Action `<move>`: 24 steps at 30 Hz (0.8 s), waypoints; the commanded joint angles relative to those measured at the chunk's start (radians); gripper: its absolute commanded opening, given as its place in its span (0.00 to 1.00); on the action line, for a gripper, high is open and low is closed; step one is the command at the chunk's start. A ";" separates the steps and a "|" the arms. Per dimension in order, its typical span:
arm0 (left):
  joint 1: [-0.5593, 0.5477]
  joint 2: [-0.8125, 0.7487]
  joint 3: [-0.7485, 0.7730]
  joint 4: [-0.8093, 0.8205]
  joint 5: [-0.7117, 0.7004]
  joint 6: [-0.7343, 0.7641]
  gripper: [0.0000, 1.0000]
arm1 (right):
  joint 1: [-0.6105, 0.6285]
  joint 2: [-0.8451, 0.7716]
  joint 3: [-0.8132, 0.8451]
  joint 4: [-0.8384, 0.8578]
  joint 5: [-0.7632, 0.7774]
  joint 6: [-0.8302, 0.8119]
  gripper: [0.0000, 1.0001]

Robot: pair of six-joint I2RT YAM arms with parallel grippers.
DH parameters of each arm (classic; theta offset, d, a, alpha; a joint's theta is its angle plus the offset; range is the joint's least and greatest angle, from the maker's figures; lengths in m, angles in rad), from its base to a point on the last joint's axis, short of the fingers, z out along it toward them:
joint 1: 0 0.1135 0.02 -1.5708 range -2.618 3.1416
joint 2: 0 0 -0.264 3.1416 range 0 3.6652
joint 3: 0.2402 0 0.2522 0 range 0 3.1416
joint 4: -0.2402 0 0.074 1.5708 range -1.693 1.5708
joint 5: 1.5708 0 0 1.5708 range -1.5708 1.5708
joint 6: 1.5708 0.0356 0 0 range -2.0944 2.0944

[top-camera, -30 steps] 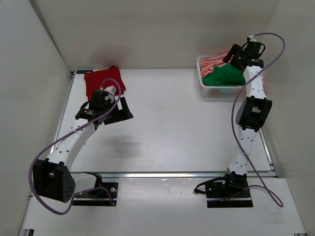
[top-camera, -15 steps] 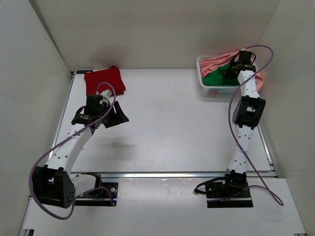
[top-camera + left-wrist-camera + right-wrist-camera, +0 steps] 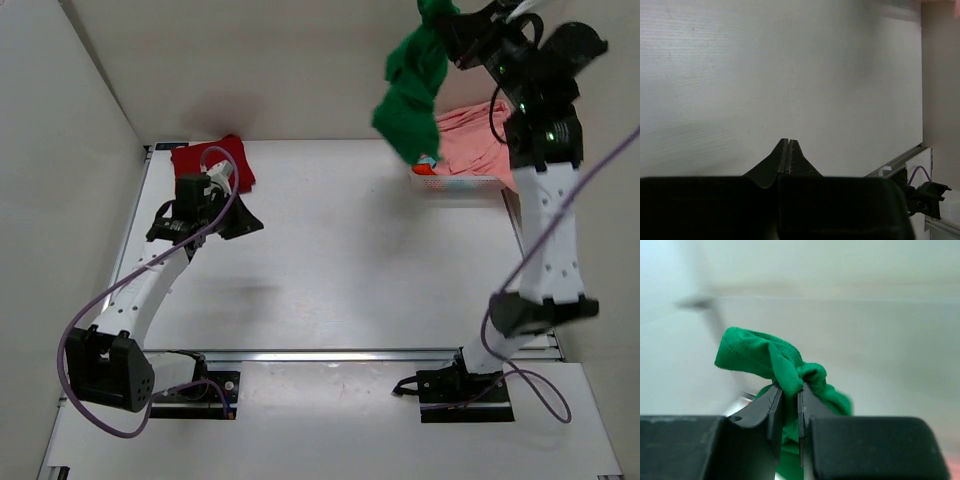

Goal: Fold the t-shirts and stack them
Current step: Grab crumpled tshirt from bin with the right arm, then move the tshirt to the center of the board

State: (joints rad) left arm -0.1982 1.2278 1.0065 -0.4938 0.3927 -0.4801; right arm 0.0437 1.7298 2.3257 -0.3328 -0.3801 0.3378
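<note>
Green shirt (image 3: 410,85): hung in a bunch high above the tabletop (image 3: 340,260), toward the far right corner. Its top fold is pinched between the fingers of the right tool (image 3: 789,395).

Pink shirt (image 3: 472,140): seen lying in the basket (image 3: 460,182), partly spilled over its rim, just behind the hanging green one.

Red shirt (image 3: 205,162): laid flat at the far left of the tabletop.

Left tool (image 3: 789,149): fingers pressed together, nothing held, poised over bare tabletop near the red shirt's near edge.
</note>
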 commanded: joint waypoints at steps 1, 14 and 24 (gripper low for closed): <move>0.016 -0.017 0.098 0.020 0.037 -0.009 0.00 | 0.054 -0.178 -0.191 0.149 -0.106 0.072 0.00; 0.125 -0.324 0.115 -0.127 -0.089 -0.086 0.24 | 0.205 -0.325 -0.893 -0.118 -0.103 0.047 0.00; -0.004 -0.470 -0.169 -0.357 -0.216 -0.146 0.51 | 0.200 -0.351 -1.078 -0.262 0.052 -0.005 0.45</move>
State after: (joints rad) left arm -0.1860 0.7792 0.8597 -0.7139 0.2638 -0.6285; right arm 0.2295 1.5169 1.2469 -0.6136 -0.3759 0.3695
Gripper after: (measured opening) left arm 0.507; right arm 0.443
